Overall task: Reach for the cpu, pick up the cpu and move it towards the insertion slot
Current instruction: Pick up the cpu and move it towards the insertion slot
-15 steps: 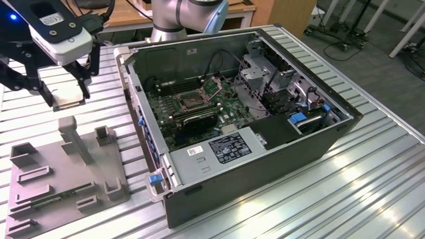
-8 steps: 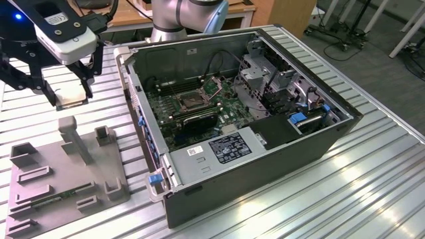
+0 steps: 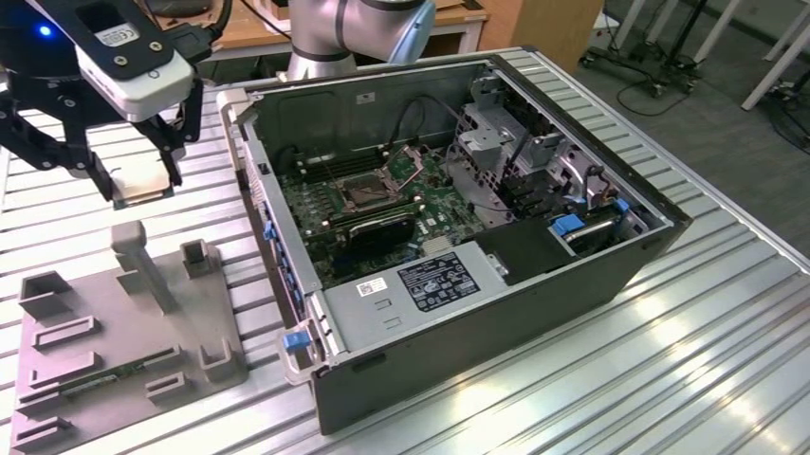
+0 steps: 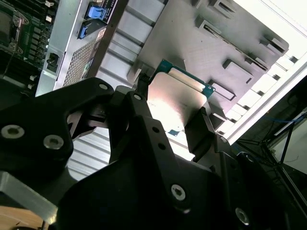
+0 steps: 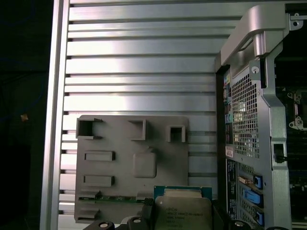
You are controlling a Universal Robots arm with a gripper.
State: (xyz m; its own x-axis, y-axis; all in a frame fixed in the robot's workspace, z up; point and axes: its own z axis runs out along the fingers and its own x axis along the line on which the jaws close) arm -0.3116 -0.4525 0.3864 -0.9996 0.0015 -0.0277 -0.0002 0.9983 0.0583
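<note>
Claw (image 3: 136, 180): clenched on the cpu (image 3: 142, 186), raised above the bench (image 3: 708, 332), beside the open computer case (image 3: 506, 284) on the exterior view's left. Cpu: square, held flat, metal top (image 5: 183, 214) bearing small print, green edge (image 4: 184, 71) showing. Grey tray (image 5: 132, 163): square recess (image 5: 144, 164) vacant; memory stick (image 5: 120, 198) lying in a long groove. Insertion slot (image 3: 363, 194): on the green board inside the case, well apart from the cpu

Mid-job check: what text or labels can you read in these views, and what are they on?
None can be read; print shows in three places.
Black label on the computer case: print too small.
White sticker beside it: too small.
Top of the cpu, clamped in the gripper: faint lines, blurred.
</note>
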